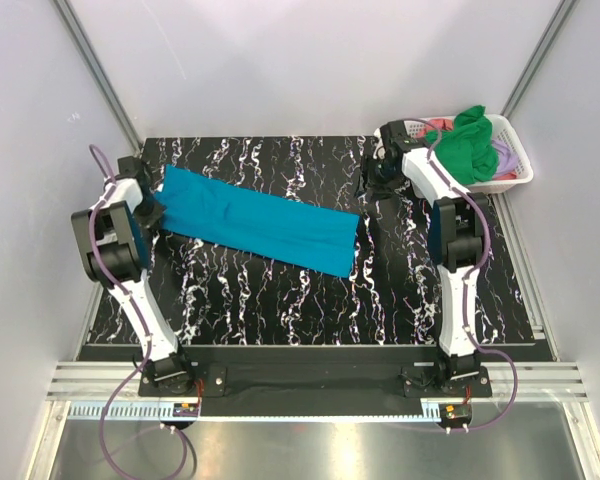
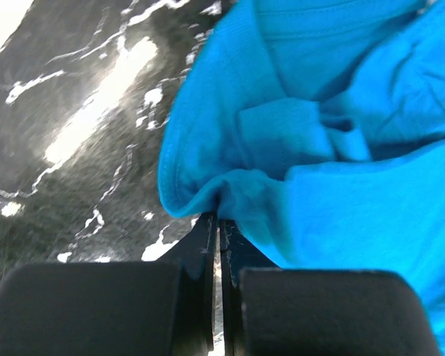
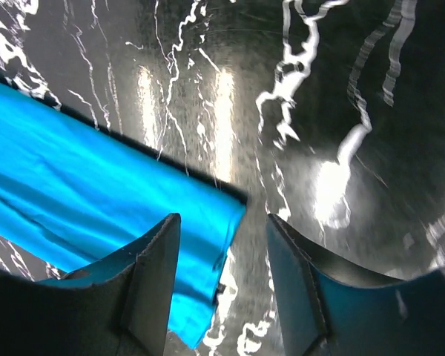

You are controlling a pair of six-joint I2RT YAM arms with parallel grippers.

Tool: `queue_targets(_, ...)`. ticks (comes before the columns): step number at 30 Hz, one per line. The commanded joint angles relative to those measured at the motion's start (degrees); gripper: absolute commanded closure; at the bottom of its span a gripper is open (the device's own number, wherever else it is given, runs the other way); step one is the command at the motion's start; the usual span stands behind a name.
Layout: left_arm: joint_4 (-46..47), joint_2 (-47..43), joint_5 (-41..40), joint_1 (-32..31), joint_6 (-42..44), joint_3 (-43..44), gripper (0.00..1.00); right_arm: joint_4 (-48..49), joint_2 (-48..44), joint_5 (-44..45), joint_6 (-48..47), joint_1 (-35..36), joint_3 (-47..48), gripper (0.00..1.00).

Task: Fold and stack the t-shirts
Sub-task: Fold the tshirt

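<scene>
Item 1. Left claw (image 1: 152, 212) (image 2: 216, 219): at the far left of the counter (image 1: 280, 300), on the left end of the cloth. The jaws are pressed together, with only a hairline slit between the black fingers (image 2: 193, 245). A rolled fold of the shirt's edge is pinched at their tips.

Item 2. Teal-blue t-shirt (image 1: 260, 226) (image 2: 341, 148) (image 3: 89, 185): one piece, lying on the black white-veined counter as a long narrow band. It runs from the left claw at far left down toward the middle right. The band lies mostly flat with a few creases. At the gripped end it is bunched and puckered. Its right end is a squared corner resting on the counter.

Item 3. Right claw (image 1: 378, 172) (image 3: 222, 222): at the far right of the counter, beside the basket and apart from the shirt's right end in the top view. Its jaws stand parted at a middling width and hold nothing. In the wrist view the shirt's right corner and bare counter (image 3: 319, 111) show in the gap between them.

Item 4. Basket (image 1: 518, 168): white plastic lattice, off the far right corner of the counter. It holds a bright green t-shirt (image 1: 466, 146) heaped on top and spilling over the near rim. A coral-pink t-shirt (image 1: 441, 125) shows at the back and a lilac t-shirt (image 1: 504, 156) at the right side.
</scene>
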Motion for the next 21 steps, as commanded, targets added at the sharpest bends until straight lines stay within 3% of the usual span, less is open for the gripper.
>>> queue_targets(1, 0.22, 1.36, 1.86, -0.14, 4.20, 3.65, 0.99, -0.87, 4.44, -5.32, -4.63, -0.32, 4.47, 0.43)
queue_targets(11, 0.92, 3.39, 3.97, -0.14, 6.84, 5.86, 0.97, 0.35, 6.91, -15.33, -6.83, -0.41, 2.20, 0.50)
queue_targets(21, 0.92, 4.09, 4.24, -0.14, 7.54, 7.17, 0.97, 0.53, 6.56, -14.11, -7.54, -0.76, -1.49, 0.52)
